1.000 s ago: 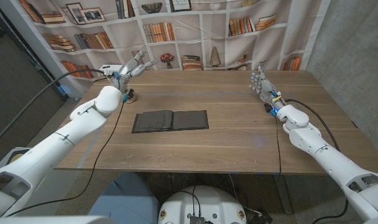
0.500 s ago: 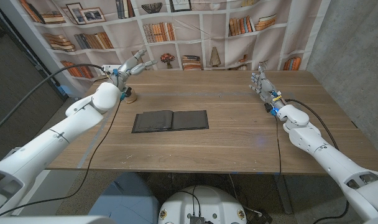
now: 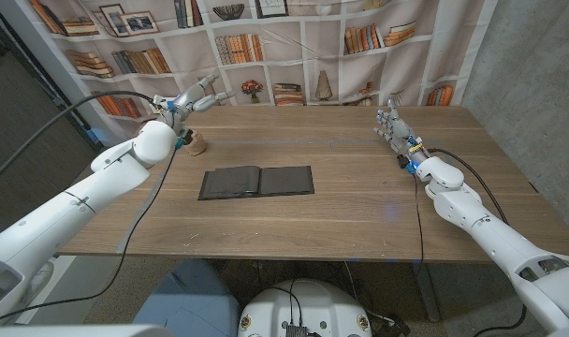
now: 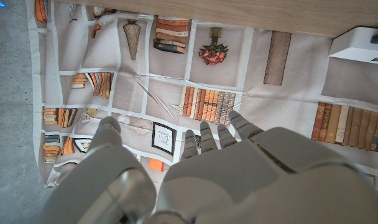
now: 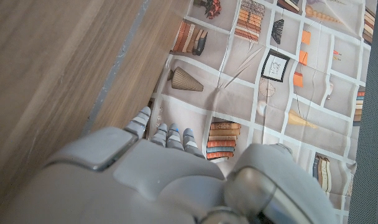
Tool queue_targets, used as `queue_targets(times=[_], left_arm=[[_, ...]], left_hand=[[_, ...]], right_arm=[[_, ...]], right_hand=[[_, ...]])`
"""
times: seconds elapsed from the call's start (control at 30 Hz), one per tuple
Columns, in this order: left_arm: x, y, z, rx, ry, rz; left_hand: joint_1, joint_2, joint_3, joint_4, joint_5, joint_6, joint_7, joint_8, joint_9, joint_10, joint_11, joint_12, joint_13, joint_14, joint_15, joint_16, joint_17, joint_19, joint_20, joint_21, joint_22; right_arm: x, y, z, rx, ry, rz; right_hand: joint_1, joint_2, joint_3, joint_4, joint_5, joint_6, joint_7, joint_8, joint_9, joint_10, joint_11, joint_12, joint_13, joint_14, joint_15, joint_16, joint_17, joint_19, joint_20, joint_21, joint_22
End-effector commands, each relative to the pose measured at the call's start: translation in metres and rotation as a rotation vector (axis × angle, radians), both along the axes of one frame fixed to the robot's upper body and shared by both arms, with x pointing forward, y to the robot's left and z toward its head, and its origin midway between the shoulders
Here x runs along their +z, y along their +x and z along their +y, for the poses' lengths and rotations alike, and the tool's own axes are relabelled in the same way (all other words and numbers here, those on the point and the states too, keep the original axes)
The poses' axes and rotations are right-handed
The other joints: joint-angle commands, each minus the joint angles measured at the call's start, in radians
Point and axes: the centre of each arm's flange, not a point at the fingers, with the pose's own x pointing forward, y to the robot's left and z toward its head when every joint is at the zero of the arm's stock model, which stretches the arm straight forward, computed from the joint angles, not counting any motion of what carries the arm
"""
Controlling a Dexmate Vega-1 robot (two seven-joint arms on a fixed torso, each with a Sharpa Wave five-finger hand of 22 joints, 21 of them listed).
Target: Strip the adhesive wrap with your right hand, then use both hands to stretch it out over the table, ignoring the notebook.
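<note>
Nearest the robot on the wooden table (image 3: pixel 341 220), left of the middle, a dark notebook (image 3: pixel 256 181) lies open and flat, both pages up, well apart from either hand. Farther back on the left, a small tan roll, the adhesive wrap (image 3: pixel 196 143), sits on the tabletop near the far left corner, just beside the left forearm; the head view is too coarse to tell whether a strip is pulled loose. Beyond it the left hand (image 3: pixel 193 98) is raised above the table's far left edge, fingers spread apart and holding nothing, pointing toward the backdrop. On the right side the right hand (image 3: pixel 393 124) is at the far part of the table near its right edge, fingers extended together toward the far side; from the head view alone it is hard to say whether it touches the wood. The right wrist view adds what the head view lacks: the palm side of the right hand (image 5: pixel 170 180) with its fingertips (image 5: pixel 174 132) lined up straight at the table's far edge, nothing in them, the wood grain running alongside. The left wrist view shows the left hand (image 4: pixel 226 174) with fingers (image 4: pixel 206 138) apart and empty, and a white box (image 4: pixel 362 45) at the table's edge. Farthest back hangs a printed bookshelf backdrop (image 3: pixel 294 47) of books, frames and vases.
</note>
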Motion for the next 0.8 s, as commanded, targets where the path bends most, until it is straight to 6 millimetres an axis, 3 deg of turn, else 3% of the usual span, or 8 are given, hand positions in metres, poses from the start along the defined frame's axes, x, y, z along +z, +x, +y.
queue_targets(times=[0.03, 0.27, 0.47, 0.8], left_arm=[[0.0044, 0.0017, 0.0034, 0.049, 0.057, 0.006], [0.0075, 0.0032, 0.0049, 0.075, 0.090, -0.003], [0.0103, 0.0013, 0.0040, 0.118, 0.156, -0.009], [0.0139, 0.0008, 0.0045, 0.164, 0.216, -0.014]], left_hand=[[0.015, 0.001, 0.007, 0.003, -0.002, 0.008, -0.003, 0.004, 0.002, 0.009, 0.003, 0.010, 0.002, 0.004, -0.006, 0.005, 0.002, 0.006, 0.003, 0.005, 0.003], [0.020, 0.004, 0.008, 0.004, -0.002, 0.013, -0.003, 0.004, 0.002, 0.011, 0.002, 0.010, 0.002, 0.005, -0.008, 0.005, 0.002, 0.007, 0.002, 0.005, 0.003], [0.037, 0.007, 0.010, 0.003, -0.003, 0.042, 0.000, 0.007, 0.002, 0.063, -0.013, 0.026, 0.002, 0.057, -0.019, 0.017, 0.001, 0.048, -0.026, 0.015, 0.002], [0.043, 0.007, 0.011, 0.002, -0.003, 0.054, -0.002, 0.008, 0.002, 0.063, -0.013, 0.023, 0.002, 0.057, -0.023, 0.013, 0.001, 0.045, -0.027, 0.011, 0.002]], right_arm=[[-0.0001, 0.0019, 0.0018, -0.009, -0.004, 0.007], [-0.0011, 0.0009, 0.0023, -0.011, -0.002, 0.008], [-0.0022, 0.0001, 0.0022, -0.011, 0.004, 0.007], [-0.0031, -0.0019, 0.0030, -0.009, 0.005, 0.005]], right_hand=[[0.000, 0.002, 0.003, 0.003, -0.003, 0.006, 0.001, 0.005, 0.002, 0.005, 0.001, 0.003, 0.004, -0.031, -0.004, 0.003, 0.003, 0.001, 0.001, -0.002, 0.002], [0.000, 0.002, 0.003, 0.002, -0.003, 0.006, 0.001, 0.005, 0.001, 0.005, 0.001, 0.002, 0.004, -0.032, -0.004, 0.003, 0.002, 0.001, 0.000, -0.002, 0.002], [0.001, 0.002, 0.003, 0.002, -0.003, 0.007, 0.001, 0.004, 0.001, 0.006, 0.002, 0.002, 0.004, -0.032, -0.004, 0.002, 0.002, 0.002, 0.000, -0.002, 0.002], [0.001, 0.003, 0.004, 0.001, -0.003, 0.008, 0.002, 0.003, 0.001, 0.006, 0.001, 0.001, 0.004, -0.032, -0.004, 0.001, 0.002, 0.002, 0.000, -0.003, 0.002]])
